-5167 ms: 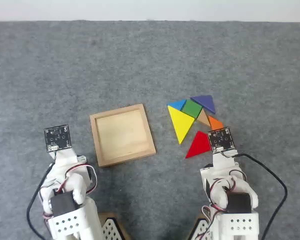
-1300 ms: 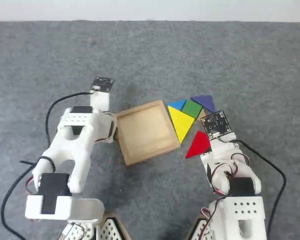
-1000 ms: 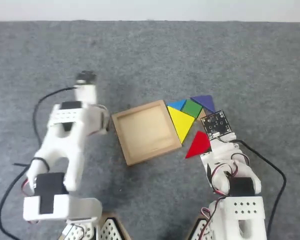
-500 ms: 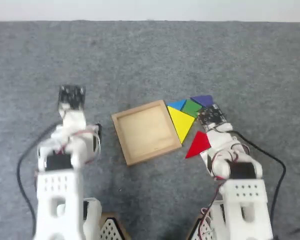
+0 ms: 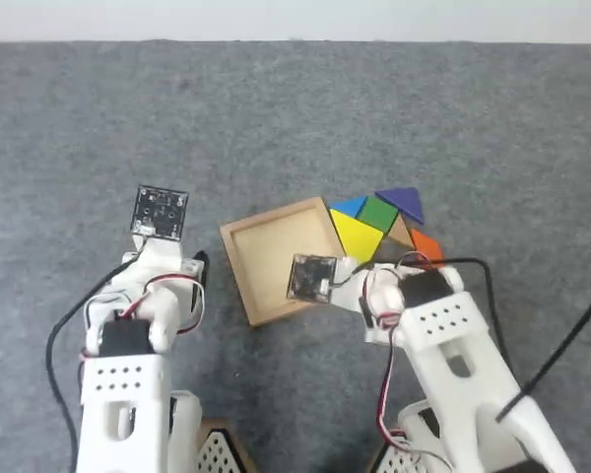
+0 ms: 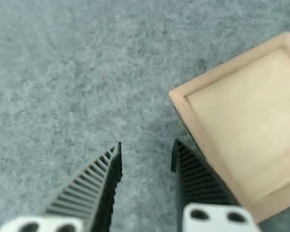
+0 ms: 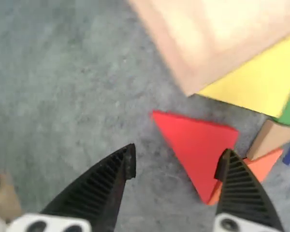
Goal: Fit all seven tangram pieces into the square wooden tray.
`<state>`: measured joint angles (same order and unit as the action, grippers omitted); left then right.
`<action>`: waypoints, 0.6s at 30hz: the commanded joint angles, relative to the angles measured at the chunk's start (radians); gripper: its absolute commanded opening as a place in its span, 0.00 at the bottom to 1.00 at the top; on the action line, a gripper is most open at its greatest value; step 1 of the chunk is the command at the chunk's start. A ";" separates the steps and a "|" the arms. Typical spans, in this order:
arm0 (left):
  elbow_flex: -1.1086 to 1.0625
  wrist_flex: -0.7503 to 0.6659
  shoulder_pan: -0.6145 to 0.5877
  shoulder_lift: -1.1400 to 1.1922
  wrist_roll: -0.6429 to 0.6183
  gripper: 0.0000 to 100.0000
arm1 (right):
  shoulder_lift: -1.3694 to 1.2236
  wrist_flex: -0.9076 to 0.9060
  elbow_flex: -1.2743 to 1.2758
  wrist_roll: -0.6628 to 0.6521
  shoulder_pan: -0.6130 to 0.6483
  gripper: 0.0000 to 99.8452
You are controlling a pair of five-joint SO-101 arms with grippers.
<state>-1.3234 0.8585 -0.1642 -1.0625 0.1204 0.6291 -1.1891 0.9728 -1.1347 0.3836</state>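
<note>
- The left gripper (image 6: 146, 145) is seen with its black ribbed fingers (image 6: 99, 179) parted, and nothing is held between them.
- Grey felt-like table covering (image 6: 63, 72) is seen under and ahead of the fingertips.
- A square light wooden tray (image 6: 222, 72) is seen just beside one finger, its corner slightly ahead of that fingertip.

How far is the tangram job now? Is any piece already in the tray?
Done: nothing; the wooden tray is empty. In hand: the right gripper hangs open over the red triangle, not gripping it. Left: all seven pieces lie outside the tray.
</note>
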 commanded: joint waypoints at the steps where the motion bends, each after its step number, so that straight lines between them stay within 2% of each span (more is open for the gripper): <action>1: 0.016 -0.058 0.000 0.057 0.008 0.17 | -0.041 -0.036 -0.086 -0.190 -0.093 0.29; 8: 0.016 -0.068 0.000 0.068 0.009 0.17 | -0.150 -0.031 -0.127 -0.385 -0.137 0.33; 18: 0.016 -0.064 0.000 0.068 0.009 0.17 | -0.328 0.142 -0.152 -0.411 -0.137 0.33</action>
<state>-1.3234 0.8140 -0.1657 -0.9981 0.1204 0.3299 -1.0986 0.8746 -1.5228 0.2608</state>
